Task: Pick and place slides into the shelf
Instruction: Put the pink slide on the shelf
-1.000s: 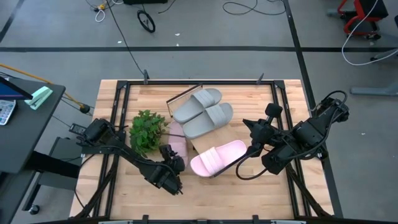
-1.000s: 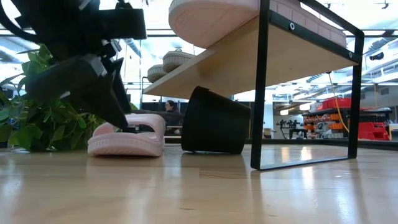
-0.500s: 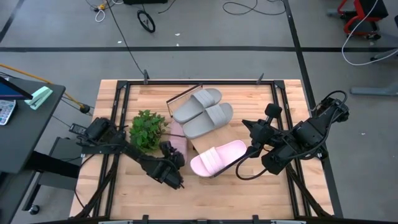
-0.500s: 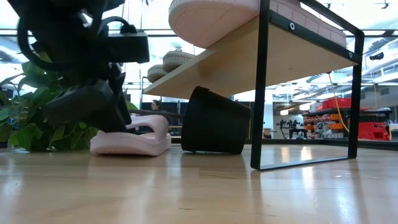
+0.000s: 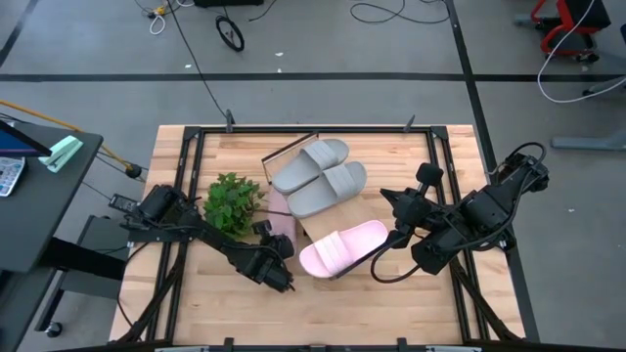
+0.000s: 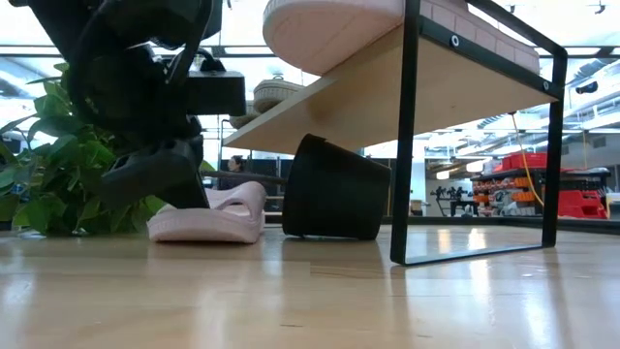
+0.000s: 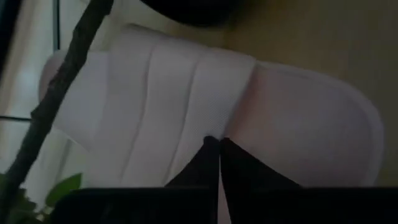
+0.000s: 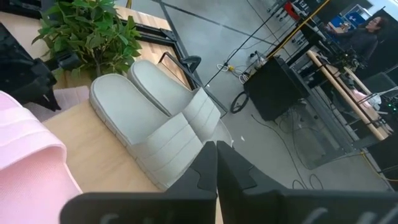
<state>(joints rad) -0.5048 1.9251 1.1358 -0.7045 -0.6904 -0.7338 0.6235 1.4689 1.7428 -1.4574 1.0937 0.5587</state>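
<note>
A light pink slide [image 5: 282, 223] lies on the table between the green plant [image 5: 233, 205] and the shelf [image 5: 313, 225]. My left gripper [image 5: 275, 246] is shut on it from the near side; in the left wrist view the shut fingertips [image 7: 217, 144] meet at the strap. Two grey slides [image 5: 311, 163] [image 5: 329, 188] and a second pink slide [image 5: 342, 246] lie on top of the shelf board. My right gripper [image 5: 387, 196] hangs shut beside the shelf's right end, holding nothing. My left gripper meets the pink slide at the open edge of its wide strap [image 7: 239, 118], where strap and footbed join. One finger lies over the strap, the other on the footbed side. The fingers [image 6: 179, 179] slant down from the table's near side. The slide's sole rests on the table [image 6: 208, 231].
A black pot [image 6: 334, 189] lies on its side on the table under the shelf, just beside the pink slide. The shelf's dark metal frame [image 6: 407, 145] stands close on the right. The plant's leaves [image 6: 48, 165] crowd my left arm. Bare tabletop lies toward the near edge.
My left gripper has moved toward the table's far edge and down onto the pink slide. The slide has shifted a little toward the black pot and the shelf.
</note>
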